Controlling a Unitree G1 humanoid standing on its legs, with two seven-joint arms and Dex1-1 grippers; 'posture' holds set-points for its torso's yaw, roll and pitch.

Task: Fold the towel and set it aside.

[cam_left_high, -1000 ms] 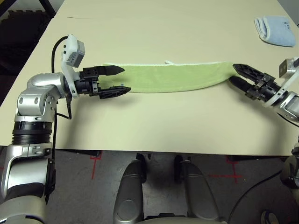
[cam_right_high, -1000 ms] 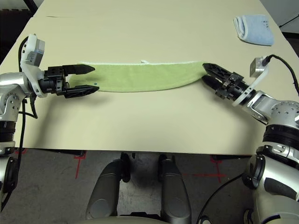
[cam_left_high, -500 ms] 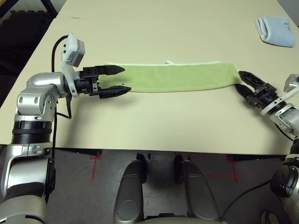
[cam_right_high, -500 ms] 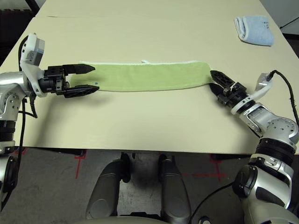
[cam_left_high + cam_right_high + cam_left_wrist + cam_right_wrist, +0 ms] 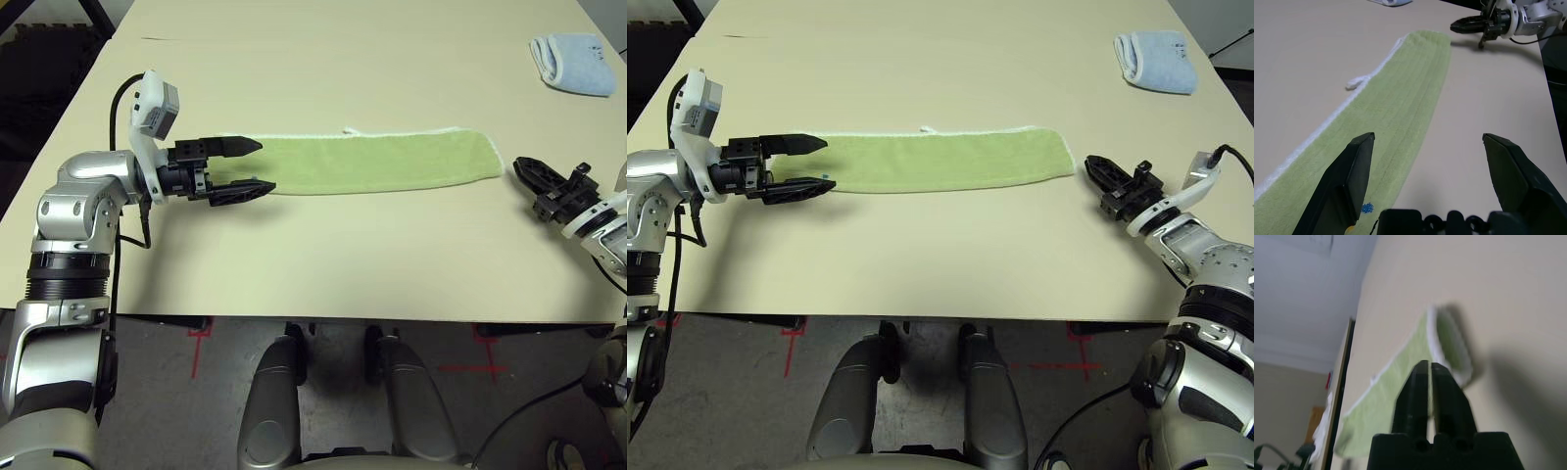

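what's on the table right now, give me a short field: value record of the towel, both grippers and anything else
towel: light green towel, folded into a long strip, lying flat across the table, white edging along its far side
left gripper: left gripper open, fingers above the strip's left end
right gripper: right gripper shut, empty, just off the strip's right end, not touching it
other item: pale blue folded towel at the table's far right corner
task stage: towel not yet set aside

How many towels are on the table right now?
2: the light green towel lies stretched between the grippers, mid-table; a pale blue folded towel sits at the far right corner. Nothing suggests a hidden one.
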